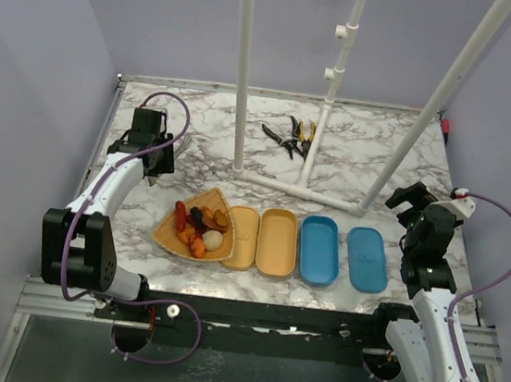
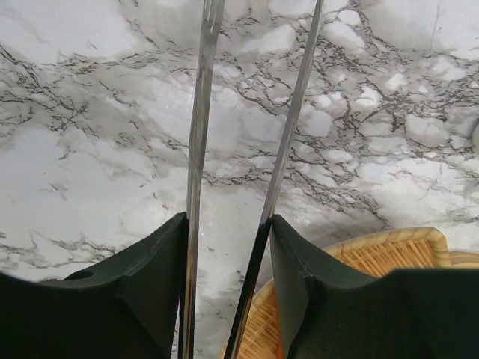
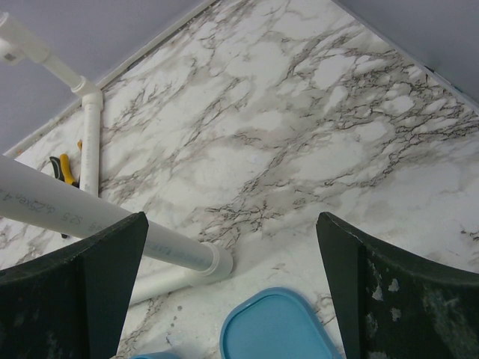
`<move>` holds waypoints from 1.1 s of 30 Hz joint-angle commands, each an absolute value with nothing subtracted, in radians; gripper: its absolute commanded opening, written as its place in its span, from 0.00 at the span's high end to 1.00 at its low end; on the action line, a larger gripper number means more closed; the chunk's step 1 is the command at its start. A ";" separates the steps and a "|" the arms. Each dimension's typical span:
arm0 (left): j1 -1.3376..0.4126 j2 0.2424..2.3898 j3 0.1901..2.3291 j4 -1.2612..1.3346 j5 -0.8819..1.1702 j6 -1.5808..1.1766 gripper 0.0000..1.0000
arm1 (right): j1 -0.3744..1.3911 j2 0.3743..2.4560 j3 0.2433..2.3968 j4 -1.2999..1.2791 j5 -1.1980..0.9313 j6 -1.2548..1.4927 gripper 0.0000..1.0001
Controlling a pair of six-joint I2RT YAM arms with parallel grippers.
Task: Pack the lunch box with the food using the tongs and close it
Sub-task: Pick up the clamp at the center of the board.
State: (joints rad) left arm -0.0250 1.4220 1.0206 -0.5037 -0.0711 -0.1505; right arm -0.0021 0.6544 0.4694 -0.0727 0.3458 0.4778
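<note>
Along the lower middle of the overhead view, tan lunch box halves point(image 1: 277, 242) and blue lunch box halves point(image 1: 319, 250) are laid open in a row, apparently unfilled; nothing is packed or closed yet. Left of them, the food point(image 1: 197, 228) is heaped in a wicker basket point(image 1: 212, 201). Higher left, the tongs point(image 2: 196, 149) are clamped by the left gripper point(image 2: 227, 224); the right gripper point(image 3: 232, 221) is spread wide, empty. Farther up, pliers point(image 1: 290, 139) and a white pipe frame point(image 1: 302, 189) are judged clear of the route.

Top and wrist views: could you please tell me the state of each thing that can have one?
left gripper: shut on the tongs.
tongs: held, arms apart.
right gripper: open, empty.
yellow lunch box: open, empty.
blue lunch box: open, empty.
food: piled in the woven basket, not yet packed.
pliers: lying loose at the back, untouched.
</note>
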 commanded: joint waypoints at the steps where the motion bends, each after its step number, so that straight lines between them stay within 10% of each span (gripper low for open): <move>1: -0.028 1.369 1.098 -0.571 -0.061 -0.167 0.52 | -0.005 0.658 0.497 -0.063 0.341 0.468 0.00; 33: -0.265 1.141 1.372 -1.299 -0.197 -0.404 0.57 | -0.005 0.637 0.494 -0.054 0.310 0.477 0.00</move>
